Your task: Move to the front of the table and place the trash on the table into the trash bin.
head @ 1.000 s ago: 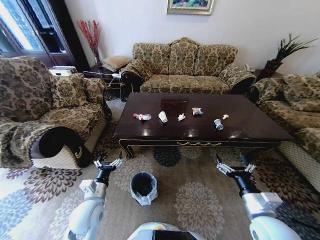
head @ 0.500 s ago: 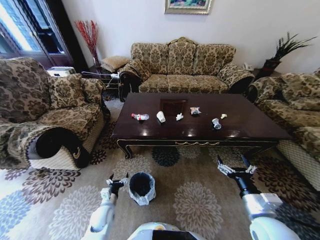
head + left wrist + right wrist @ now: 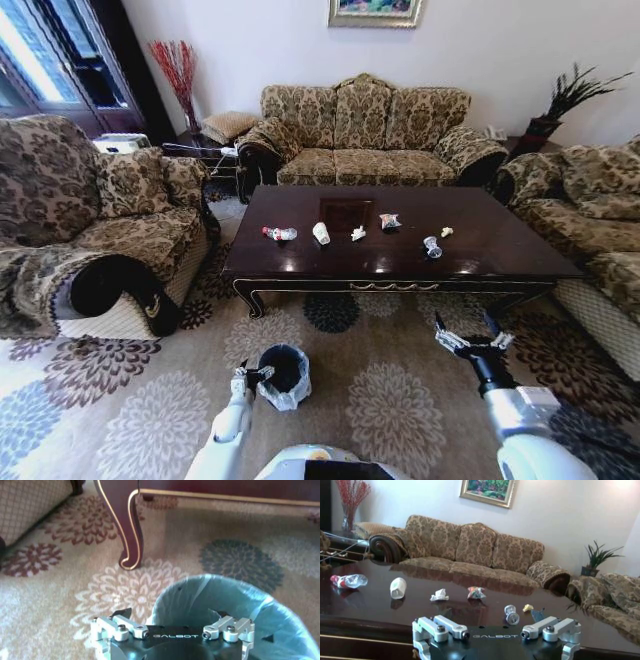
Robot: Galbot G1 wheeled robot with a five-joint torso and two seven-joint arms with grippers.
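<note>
Left gripper, fingers spread, hangs at the rim of the small round black bag-lined trash bin. Right gripper, fingers spread, faces the glossy dark-brown wooden table bearing scattered trash.

Left gripper now at the trash bin rim.

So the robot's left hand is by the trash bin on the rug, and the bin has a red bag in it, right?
Not quite. The left gripper is by the trash bin on the rug, but the bag is translucent white, not red. The left wrist view shows it folded over the rim.
</note>
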